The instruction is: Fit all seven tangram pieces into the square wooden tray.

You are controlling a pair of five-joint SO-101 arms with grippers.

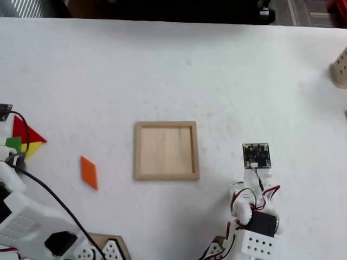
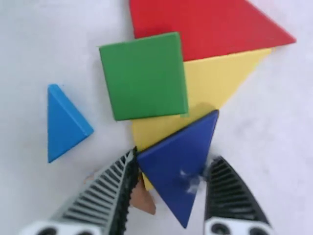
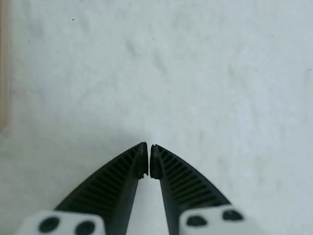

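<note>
The square wooden tray (image 1: 166, 150) lies empty at the table's centre. An orange parallelogram (image 1: 89, 172) lies alone to its left. At the far left edge, red (image 1: 24, 131), green (image 1: 13, 143) and yellow (image 1: 32, 149) pieces are clustered. In the left wrist view my left gripper (image 2: 171, 171) is shut on a dark blue triangle (image 2: 178, 161) that overlaps the yellow triangle (image 2: 215, 81). The green square (image 2: 144, 76), red triangle (image 2: 205, 24) and light blue triangle (image 2: 66, 122) lie close by, and a brown piece (image 2: 144, 200) peeks out underneath. My right gripper (image 3: 148, 161) is shut on nothing over bare table.
The right arm (image 1: 255, 216) rests right of the tray, with the tray's edge (image 3: 4, 63) just off to the side of its gripper. A pale perforated object (image 1: 340, 67) stands at the far right edge. Cables trail from the left arm (image 1: 32, 216).
</note>
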